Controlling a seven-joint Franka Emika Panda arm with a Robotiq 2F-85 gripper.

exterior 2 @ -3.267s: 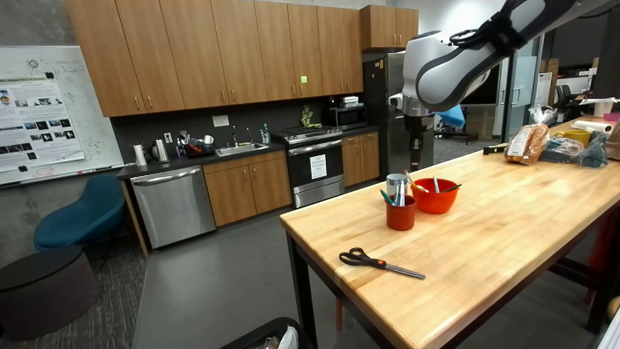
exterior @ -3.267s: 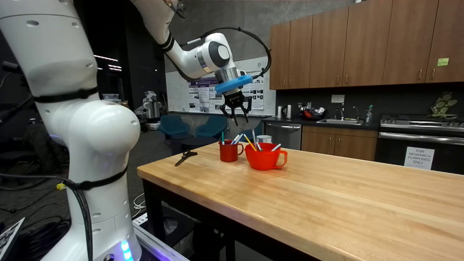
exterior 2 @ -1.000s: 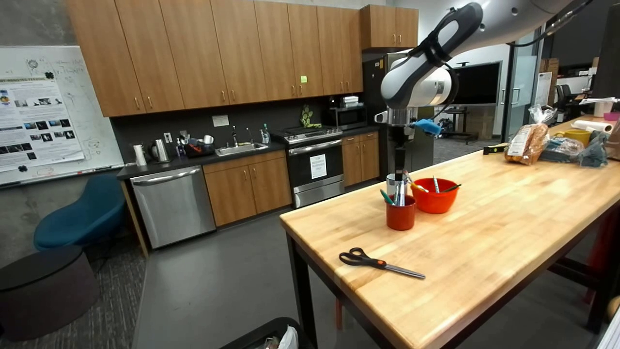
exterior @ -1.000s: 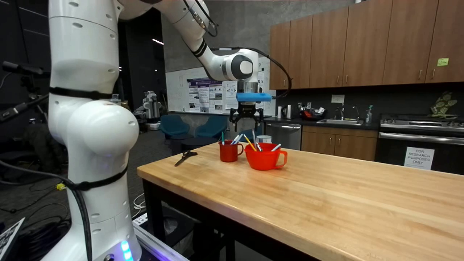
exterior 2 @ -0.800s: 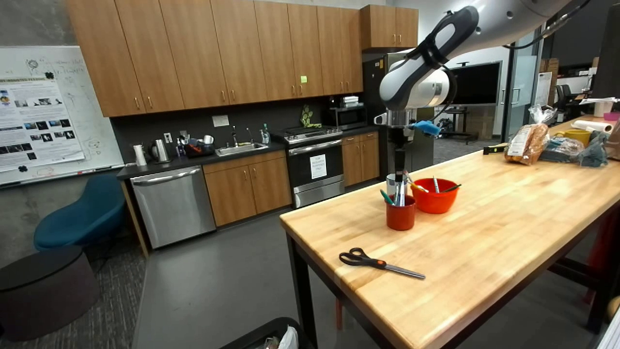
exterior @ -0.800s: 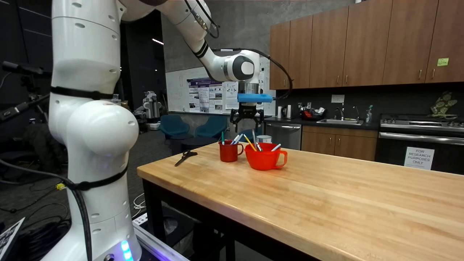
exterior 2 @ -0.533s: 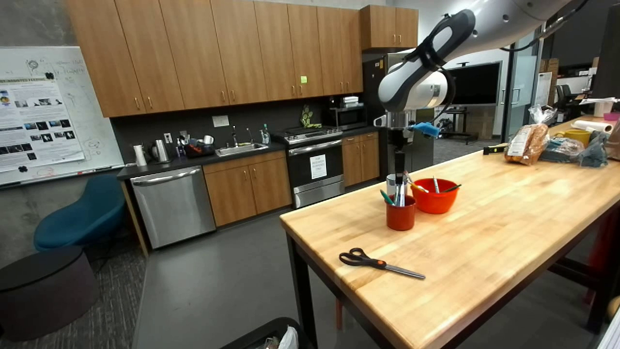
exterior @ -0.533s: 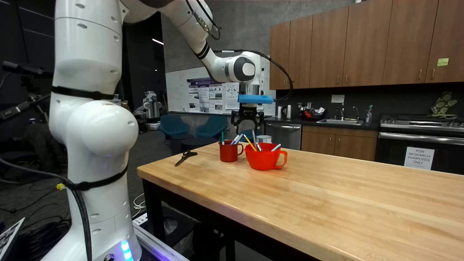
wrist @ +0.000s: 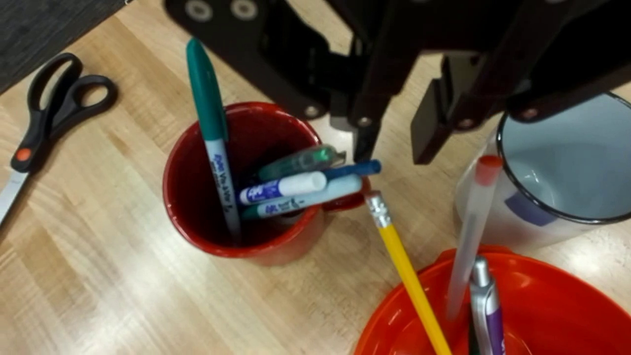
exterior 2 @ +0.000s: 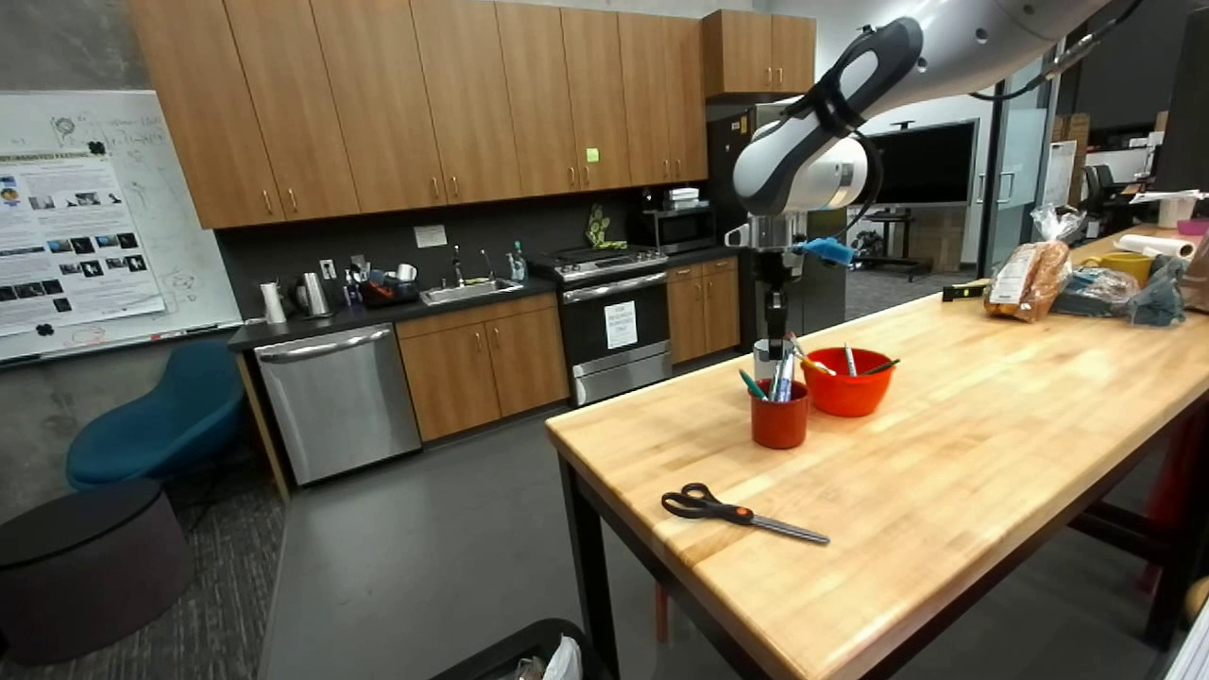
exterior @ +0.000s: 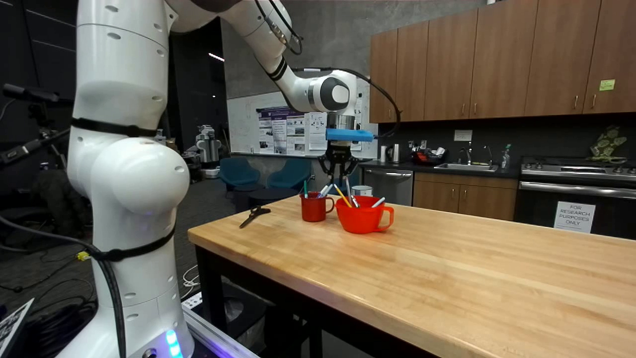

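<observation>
White arm (exterior: 130,171), blue wrist bar (exterior: 350,134), black fingers (wrist: 428,130).

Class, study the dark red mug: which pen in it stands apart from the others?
The green-capped marker, leaning alone; the other pens bunch together on the handle side of the mug.

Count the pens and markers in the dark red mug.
5 visible in the wrist view: at the left of the mug, a teal-capped marker; bunched toward its right, a clear green pen, a blue pen, a white-ended marker and a pale marker. More may be hidden.
</observation>
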